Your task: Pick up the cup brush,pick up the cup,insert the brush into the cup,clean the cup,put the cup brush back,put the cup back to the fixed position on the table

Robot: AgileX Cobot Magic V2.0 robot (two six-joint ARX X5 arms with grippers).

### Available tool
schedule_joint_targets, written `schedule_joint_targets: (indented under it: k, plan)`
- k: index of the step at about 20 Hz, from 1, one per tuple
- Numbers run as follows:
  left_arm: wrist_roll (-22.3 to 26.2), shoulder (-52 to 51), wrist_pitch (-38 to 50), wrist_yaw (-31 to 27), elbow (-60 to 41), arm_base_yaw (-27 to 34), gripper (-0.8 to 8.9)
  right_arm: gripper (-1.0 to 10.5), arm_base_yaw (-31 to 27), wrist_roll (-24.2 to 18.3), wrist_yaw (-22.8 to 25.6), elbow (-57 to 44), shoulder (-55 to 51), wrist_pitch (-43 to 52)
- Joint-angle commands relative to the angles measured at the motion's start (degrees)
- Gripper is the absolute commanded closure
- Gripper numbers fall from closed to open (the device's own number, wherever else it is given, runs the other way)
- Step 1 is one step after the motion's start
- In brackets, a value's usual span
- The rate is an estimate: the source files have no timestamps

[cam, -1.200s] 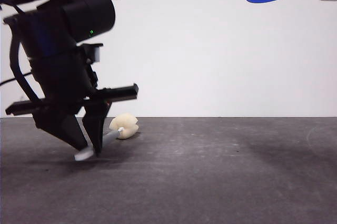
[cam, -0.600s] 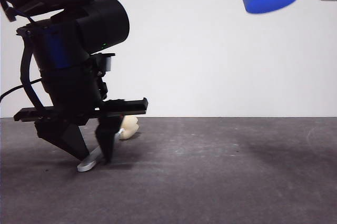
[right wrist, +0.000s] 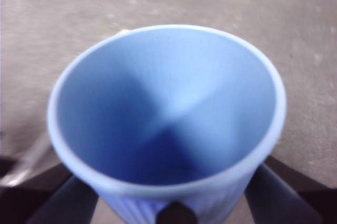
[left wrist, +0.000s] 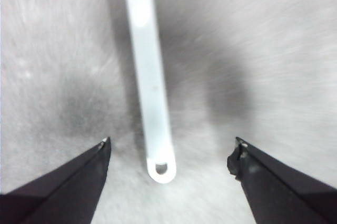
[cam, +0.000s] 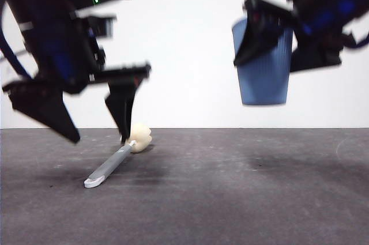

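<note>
Spreading wide above the table, the left gripper has its two black jaws far apart and holds nothing. Its wrist view shows the jaw tips on either side of the cup brush, clear of the slim handle, whose looped end lies between them. In the front view one jaw tip hangs close over the handle near the sponge head; whether it touches is unclear in the blur. The cup brush lies on the table, its cream-yellow sponge head farther back and its pale looped end nearer the camera.

At the upper right of the front view, the right gripper clamps the cup and holds it in the air, well above the table and upright, mouth up. From its own wrist view the cup fills the picture, open mouth toward the camera and its inside empty, with the jaws pressing its ribbed wall near the rim.
</note>
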Motion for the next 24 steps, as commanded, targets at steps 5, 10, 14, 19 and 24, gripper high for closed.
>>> schedule_joint_targets:
  k: [5, 10, 14, 19, 24]
  plan:
    - [2.99, -14.93, -4.39, 0.48, -0.35, -1.79, 4.27, 9.6, -5.99, -4.74, -6.58, -1.14, 15.12, 18.18]
    - [2.99, -22.49, -6.32, 0.39, -0.35, -1.99, 4.27, 9.6, -6.93, -6.69, -7.93, -1.14, 23.61, 25.88]
    - [2.99, -24.11, -8.31, 0.46, -0.35, -2.10, 4.27, 9.6, -6.97, -8.00, -7.91, -1.14, 28.13, 28.06]
    - [3.10, -24.11, -10.03, 0.33, -0.35, -2.10, 4.27, 9.5, -7.23, -8.09, -7.93, -1.16, 30.18, 27.69]
    - [4.52, -24.11, -10.05, 0.31, -0.35, -2.10, 4.27, 5.5, -7.19, -8.00, -7.93, -1.14, 29.88, 22.80]
